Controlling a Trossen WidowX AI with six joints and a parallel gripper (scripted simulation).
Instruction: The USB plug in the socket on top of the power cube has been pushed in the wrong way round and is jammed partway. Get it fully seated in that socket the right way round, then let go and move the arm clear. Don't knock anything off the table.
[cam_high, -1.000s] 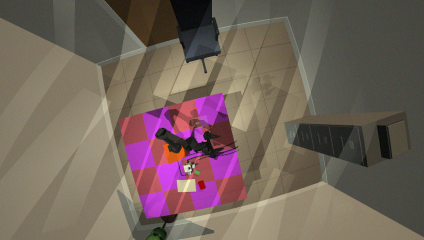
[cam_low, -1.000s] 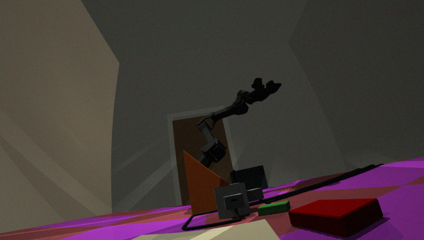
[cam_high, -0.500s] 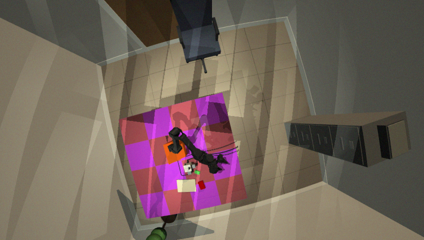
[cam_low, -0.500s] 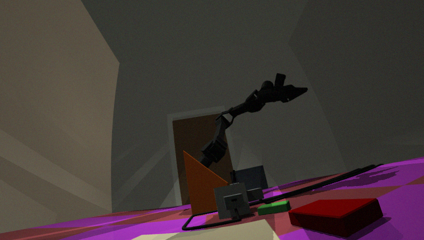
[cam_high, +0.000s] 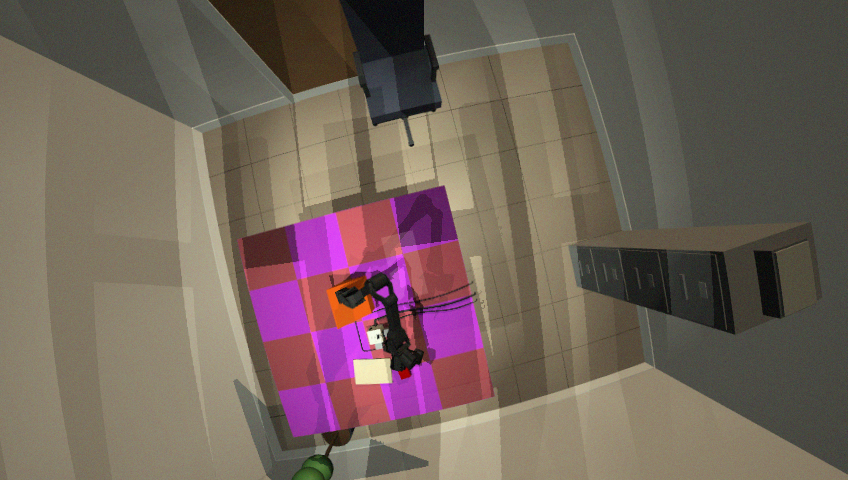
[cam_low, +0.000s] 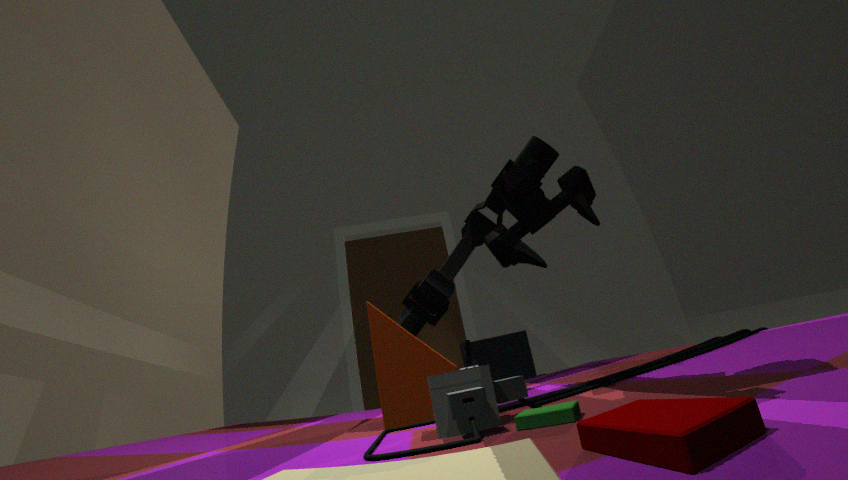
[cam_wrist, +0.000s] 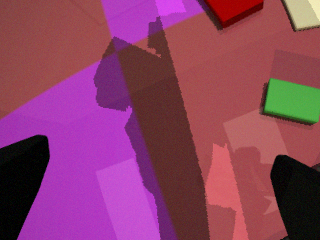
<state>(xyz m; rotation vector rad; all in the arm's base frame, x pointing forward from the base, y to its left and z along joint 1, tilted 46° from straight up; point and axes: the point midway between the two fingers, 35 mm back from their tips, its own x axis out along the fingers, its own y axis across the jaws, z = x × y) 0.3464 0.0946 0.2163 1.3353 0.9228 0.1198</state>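
Note:
The power cube (cam_high: 372, 334) (cam_low: 439, 392) stands upright on the checkered table. A small dark plug (cam_low: 467, 355) stands up from its top; which way round it sits and how deep cannot be told. A grey block-shaped adapter (cam_low: 458, 401) is on the cube's near side, with a cable below. My gripper (cam_high: 407, 359) (cam_low: 571, 245) (cam_wrist: 164, 158) is open and empty, with its fingers wide apart. It hangs high above the table, to the right of the cube in the exterior view. In the wrist view only table and blocks show beyond the fingers, not the cube or plug.
A green block (cam_low: 546, 416) (cam_wrist: 292, 101) and a red block (cam_high: 404, 374) (cam_low: 660, 419) (cam_wrist: 236, 9) lie right of the cube. A cream block (cam_high: 371, 371) (cam_low: 470, 466) lies in front. An orange panel (cam_high: 348, 316) (cam_low: 401, 386) stands behind. Black cables (cam_low: 648, 365) run off to the right.

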